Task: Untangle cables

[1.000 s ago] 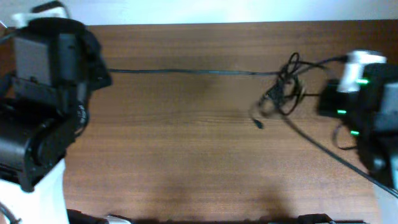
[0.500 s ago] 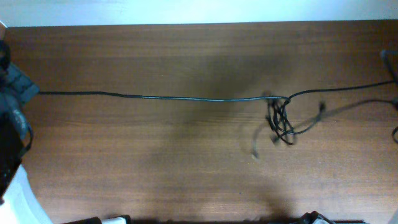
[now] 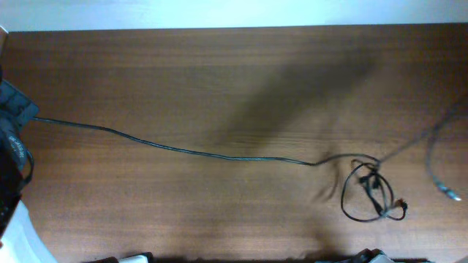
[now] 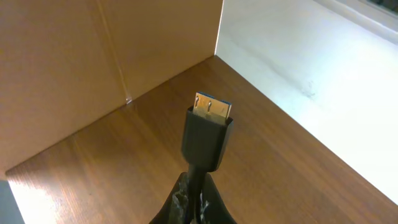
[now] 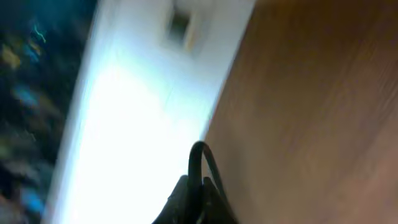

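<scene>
A long black cable [image 3: 197, 153] runs from my left gripper [image 3: 22, 111] at the table's left edge to a small knotted coil [image 3: 369, 191] at the front right. A second, blurred cable [image 3: 433, 150] curves off the right side and ends in a metallic plug [image 3: 449, 193]. In the left wrist view my left gripper [image 4: 199, 202] is shut on the cable just below its black plug [image 4: 208, 134] with gold contacts. In the blurred right wrist view my right gripper [image 5: 198, 199] is shut on a loop of black cable [image 5: 199, 158]. The right gripper is out of the overhead view.
The brown wooden table [image 3: 219, 80] ends at a white wall or floor strip along the back [image 3: 234, 13]. A tan panel [image 4: 74, 68] stands beside the table corner in the left wrist view. My left arm's body [image 3: 9, 168] sits at the left edge.
Both arms have pulled outward; the right arm has left the overhead view. The knotted coil has slid toward the front right, and the long cable now sags instead of lying taut.
</scene>
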Available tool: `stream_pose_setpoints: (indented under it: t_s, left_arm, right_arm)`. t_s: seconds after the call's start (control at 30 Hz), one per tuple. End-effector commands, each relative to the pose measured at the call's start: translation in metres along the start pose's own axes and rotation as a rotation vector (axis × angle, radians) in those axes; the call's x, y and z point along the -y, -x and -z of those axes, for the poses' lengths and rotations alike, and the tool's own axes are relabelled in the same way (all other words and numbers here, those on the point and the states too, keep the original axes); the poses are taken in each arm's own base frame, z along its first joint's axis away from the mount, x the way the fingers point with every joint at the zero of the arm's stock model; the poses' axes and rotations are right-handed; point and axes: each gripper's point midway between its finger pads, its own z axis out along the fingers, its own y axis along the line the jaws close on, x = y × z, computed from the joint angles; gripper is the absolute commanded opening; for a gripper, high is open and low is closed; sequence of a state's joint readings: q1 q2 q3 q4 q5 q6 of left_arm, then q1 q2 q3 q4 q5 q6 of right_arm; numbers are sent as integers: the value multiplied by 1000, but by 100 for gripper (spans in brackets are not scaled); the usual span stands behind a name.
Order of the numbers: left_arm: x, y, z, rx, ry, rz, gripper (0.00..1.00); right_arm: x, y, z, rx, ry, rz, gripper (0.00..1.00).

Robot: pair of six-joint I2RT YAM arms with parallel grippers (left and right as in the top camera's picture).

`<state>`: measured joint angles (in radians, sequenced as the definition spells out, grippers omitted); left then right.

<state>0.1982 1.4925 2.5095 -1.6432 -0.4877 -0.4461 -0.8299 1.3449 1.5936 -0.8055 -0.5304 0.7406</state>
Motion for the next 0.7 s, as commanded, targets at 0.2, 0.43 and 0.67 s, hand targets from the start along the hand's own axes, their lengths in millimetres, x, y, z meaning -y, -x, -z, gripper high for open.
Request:
stream_pose_setpoints:
  t_s: [0.2,0.43,0.67]
  left_arm:
    - [6,0,4,-5,-52,22,0]
    - [12,-4,1,-27,-76,-2,0]
    - [19,-10,2,-57,-119,-29,0]
  right_arm:
    - [-137,-288,37,-452,273,798,4]
    - [-139,-466,86,-608,378,1170,4]
    - [-124,-458,-21,-576,186,1094,4]
